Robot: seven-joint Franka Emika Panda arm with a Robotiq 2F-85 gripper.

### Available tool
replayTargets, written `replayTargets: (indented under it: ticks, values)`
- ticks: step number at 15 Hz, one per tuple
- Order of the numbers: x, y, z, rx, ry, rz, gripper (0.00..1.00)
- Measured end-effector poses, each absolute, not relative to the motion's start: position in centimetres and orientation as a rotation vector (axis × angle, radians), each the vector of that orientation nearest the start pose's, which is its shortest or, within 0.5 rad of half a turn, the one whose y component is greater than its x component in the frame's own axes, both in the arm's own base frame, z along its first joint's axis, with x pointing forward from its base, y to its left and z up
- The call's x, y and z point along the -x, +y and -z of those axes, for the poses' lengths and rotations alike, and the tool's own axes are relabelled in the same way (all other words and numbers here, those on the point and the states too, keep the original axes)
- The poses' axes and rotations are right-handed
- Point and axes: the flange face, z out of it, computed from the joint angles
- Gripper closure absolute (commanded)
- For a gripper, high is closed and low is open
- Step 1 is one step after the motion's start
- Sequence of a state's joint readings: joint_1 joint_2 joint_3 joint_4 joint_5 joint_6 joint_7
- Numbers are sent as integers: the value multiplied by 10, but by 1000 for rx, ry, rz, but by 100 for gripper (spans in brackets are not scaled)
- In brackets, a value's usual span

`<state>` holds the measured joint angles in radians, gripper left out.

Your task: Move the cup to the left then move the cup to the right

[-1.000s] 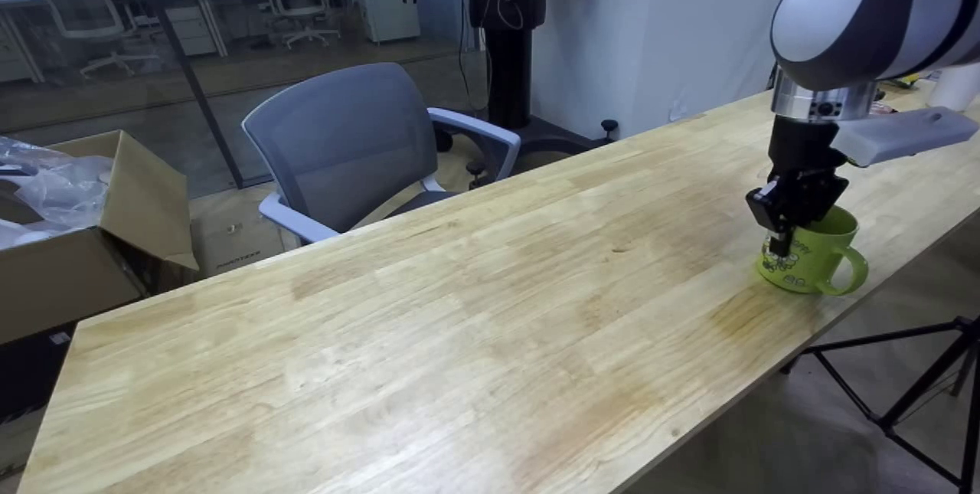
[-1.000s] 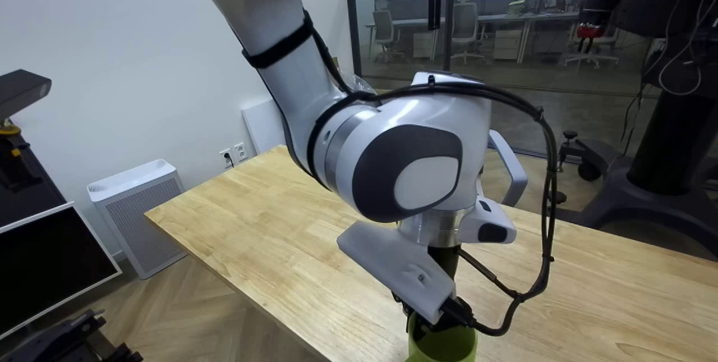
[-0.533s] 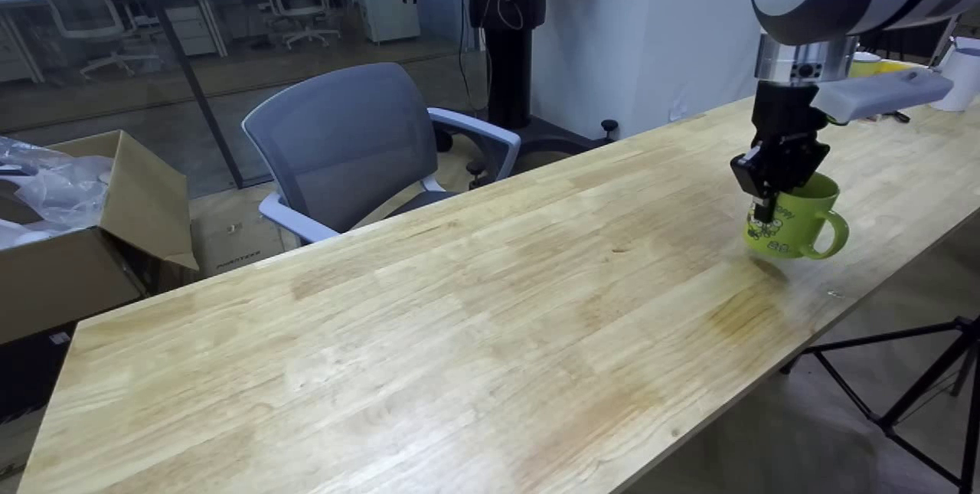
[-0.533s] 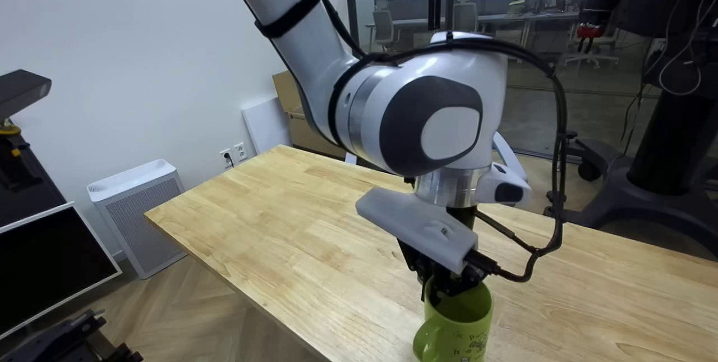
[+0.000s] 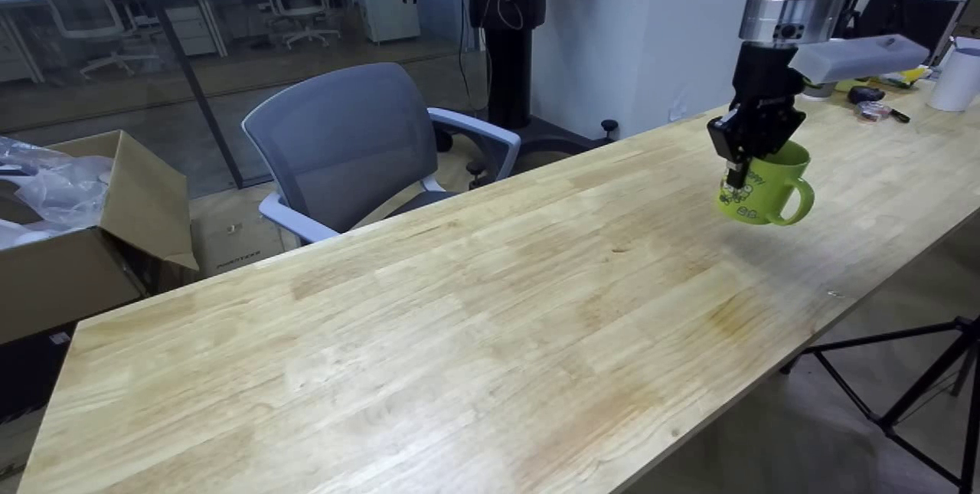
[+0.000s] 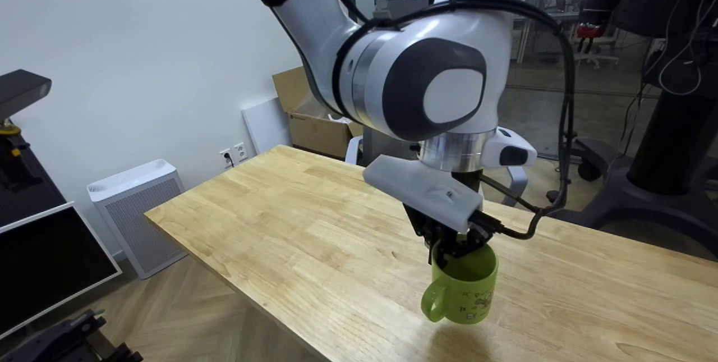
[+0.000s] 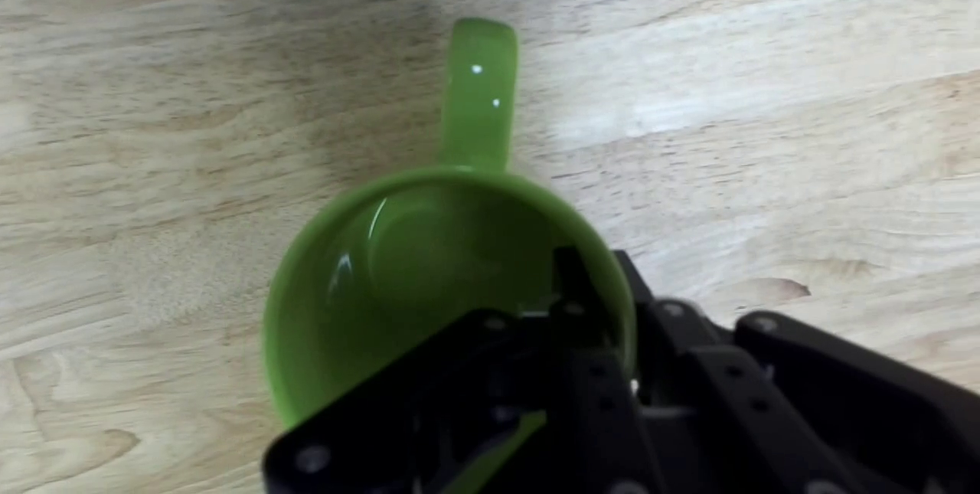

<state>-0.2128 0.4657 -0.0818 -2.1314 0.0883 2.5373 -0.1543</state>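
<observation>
Up and leftward in an exterior view since a second ago, the green cup now hangs roughly upright above the table; this looks like a carry, though on which leg I cannot tell; I would hold this height and travel smoothly; in an exterior view the cup's shadow falls beneath it; a second ago the cup was cut off at the bottom and now it shows whole, my arm raised with it; in the wrist view my gripper is clamped on one side of the cup's wall, one finger inside, one outside; the handle stands clear; such a one-sided hold could let the cup pivot, so gentle starts and stops, then base flat before I let go.
</observation>
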Motion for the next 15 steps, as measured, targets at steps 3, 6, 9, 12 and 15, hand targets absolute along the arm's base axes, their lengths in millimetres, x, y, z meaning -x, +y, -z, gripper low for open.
replayTargets:
  ticks: [3, 6, 9, 12, 15]
  values:
    - [-547, -146, -180, 3083, 283, -78, 98]
    - [-553, -123, -178, 3077, 226, -76, 98]
    - [-557, -102, -173, 3076, 169, -78, 98]
    - [-558, -84, -162, 3076, 123, -91, 98]
    - [-556, -73, -144, 3079, 93, -113, 98]
